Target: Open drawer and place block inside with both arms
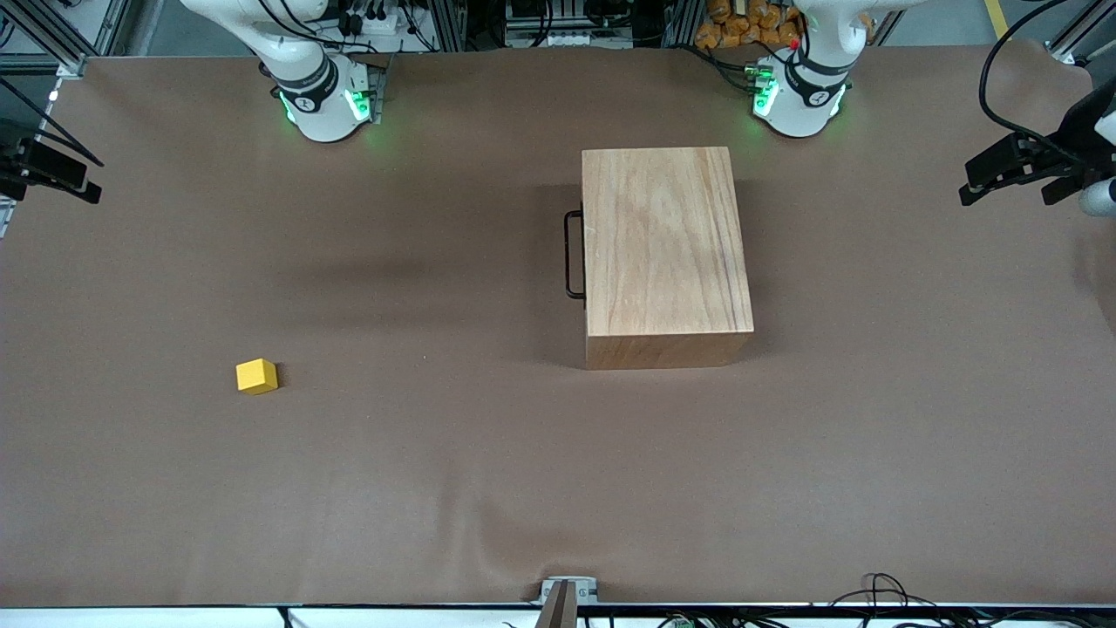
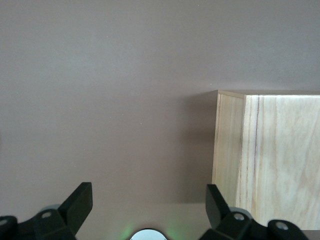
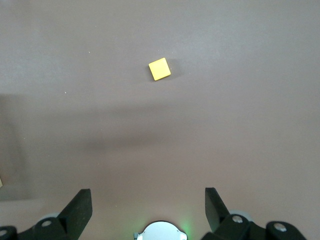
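The light-wood box [image 1: 664,253] stands on the brown table toward the left arm's end. Its drawer is shut, with the black U-shaped handle [image 1: 573,254] facing the right arm's end. The yellow block [image 1: 256,376] lies on the table toward the right arm's end, nearer to the front camera than the box. My left gripper [image 2: 148,200] is open and empty, high over the table, with a corner of the box [image 2: 270,160] below it. My right gripper [image 3: 148,202] is open and empty, high over bare table, with the block [image 3: 159,69] below it. Both grippers show in the front view.
The arms' green-lit bases [image 1: 327,96] [image 1: 798,96] stand at the table's edge farthest from the front camera. The black grippers show at both sides of the front view. A small clamp [image 1: 562,597] sits at the edge nearest the front camera.
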Action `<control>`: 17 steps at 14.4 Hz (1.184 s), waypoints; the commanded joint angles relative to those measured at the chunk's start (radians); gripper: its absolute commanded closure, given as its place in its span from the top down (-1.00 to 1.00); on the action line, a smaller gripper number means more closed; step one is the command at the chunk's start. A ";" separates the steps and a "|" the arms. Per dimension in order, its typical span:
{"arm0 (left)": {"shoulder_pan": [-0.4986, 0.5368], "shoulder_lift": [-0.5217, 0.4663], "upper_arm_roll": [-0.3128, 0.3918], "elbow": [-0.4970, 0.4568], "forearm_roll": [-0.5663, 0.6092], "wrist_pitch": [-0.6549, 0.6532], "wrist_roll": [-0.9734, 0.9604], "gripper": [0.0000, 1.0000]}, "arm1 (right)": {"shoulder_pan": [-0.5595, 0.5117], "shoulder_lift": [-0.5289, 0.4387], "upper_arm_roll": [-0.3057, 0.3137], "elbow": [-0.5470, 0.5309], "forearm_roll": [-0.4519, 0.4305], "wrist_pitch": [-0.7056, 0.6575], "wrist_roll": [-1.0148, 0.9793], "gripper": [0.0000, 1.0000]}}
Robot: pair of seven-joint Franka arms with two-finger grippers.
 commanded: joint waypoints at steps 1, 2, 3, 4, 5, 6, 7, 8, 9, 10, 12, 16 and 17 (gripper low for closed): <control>0.014 -0.001 -0.006 0.004 -0.022 -0.004 0.025 1.00 | 0.008 -0.030 -0.009 -0.024 -0.010 0.017 0.006 1.00; 0.014 -0.001 -0.006 0.006 -0.022 -0.002 0.025 1.00 | 0.012 -0.033 -0.006 -0.025 -0.010 0.021 0.006 1.00; 0.015 0.001 -0.006 0.006 -0.022 -0.004 0.025 1.00 | 0.012 -0.036 -0.005 -0.031 -0.010 0.014 0.007 1.00; 0.014 0.001 -0.006 0.006 -0.022 -0.004 0.024 1.00 | 0.008 -0.042 -0.008 -0.042 -0.010 0.017 0.006 1.00; 0.014 0.001 -0.006 0.006 -0.022 -0.004 0.022 1.00 | 0.000 -0.042 -0.012 -0.041 -0.013 0.017 0.004 1.00; 0.012 0.002 -0.006 0.006 -0.022 -0.005 0.021 1.00 | -0.012 -0.045 -0.015 -0.044 -0.013 0.012 0.004 1.00; 0.009 0.010 -0.006 0.006 -0.022 -0.006 0.019 1.00 | -0.014 -0.053 -0.015 -0.045 -0.012 0.000 0.004 1.00; 0.006 0.013 -0.010 0.006 -0.022 -0.006 0.015 1.00 | -0.014 -0.054 -0.015 -0.045 -0.013 -0.003 0.006 1.00; 0.001 0.015 -0.015 0.004 -0.022 -0.006 0.010 1.00 | -0.014 -0.054 -0.015 -0.047 -0.012 -0.003 0.007 1.00; -0.003 0.016 -0.019 0.004 -0.022 -0.006 0.007 1.00 | -0.014 -0.054 -0.015 -0.047 -0.012 -0.003 0.007 1.00; -0.028 0.034 -0.038 0.006 -0.022 -0.006 -0.013 1.00 | -0.014 -0.053 -0.014 -0.048 -0.012 -0.002 0.010 1.00; -0.072 0.065 -0.087 0.006 -0.022 -0.005 -0.126 1.00 | -0.004 -0.050 -0.011 -0.065 -0.010 0.009 0.012 1.00; -0.092 0.073 -0.098 0.006 -0.020 -0.004 -0.159 1.00 | -0.004 -0.048 -0.009 -0.065 -0.009 0.009 0.012 1.00</control>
